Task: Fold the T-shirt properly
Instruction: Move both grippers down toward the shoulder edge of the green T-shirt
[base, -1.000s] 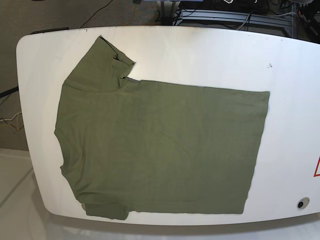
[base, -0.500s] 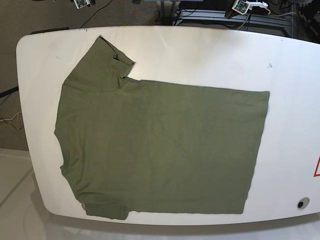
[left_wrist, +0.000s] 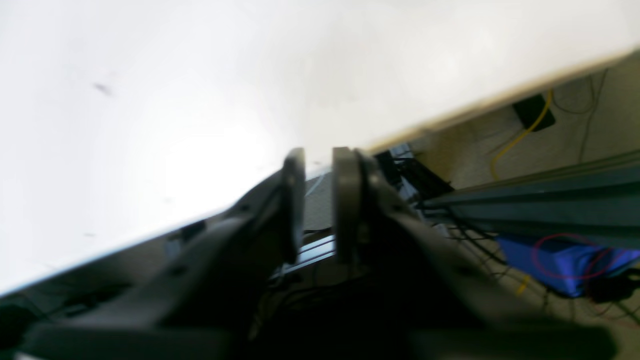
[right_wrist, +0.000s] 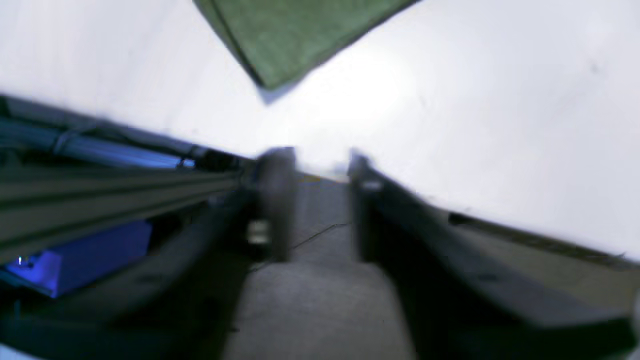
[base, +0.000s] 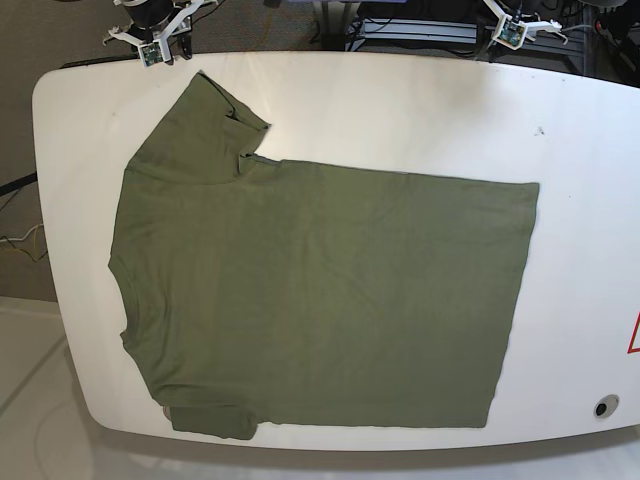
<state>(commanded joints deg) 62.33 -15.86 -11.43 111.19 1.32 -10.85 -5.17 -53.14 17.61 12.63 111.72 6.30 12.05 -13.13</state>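
- The T-shirt (base: 320, 295) lies flat and spread out on the white table (base: 420, 110). Its neck end points to the left side of the base view and its bottom hem to the right. Just the near sleeve is folded in, so the folding job looks like it is only at the very start.
- The shirt has not moved at all from the pictures a moment ago. It has the same shape and sits in the same spot.
- What is new is the two arms. A second ago at most their tips were in sight. Now both have come in at the far edge of the table.
- The right gripper (base: 152, 38) is close to the far sleeve. In its own camera, a green corner of the sleeve (right_wrist: 295, 40) shows ahead of it. Its fingers (right_wrist: 275, 200) are spread apart and hold nothing.
- The left gripper (base: 512, 28) is over by the hem side, well away from the cloth. Its fingers (left_wrist: 295, 200) are near each other with a thin gap, and nothing is between them.
- This likely means the arms are getting ready to reach for the shirt.
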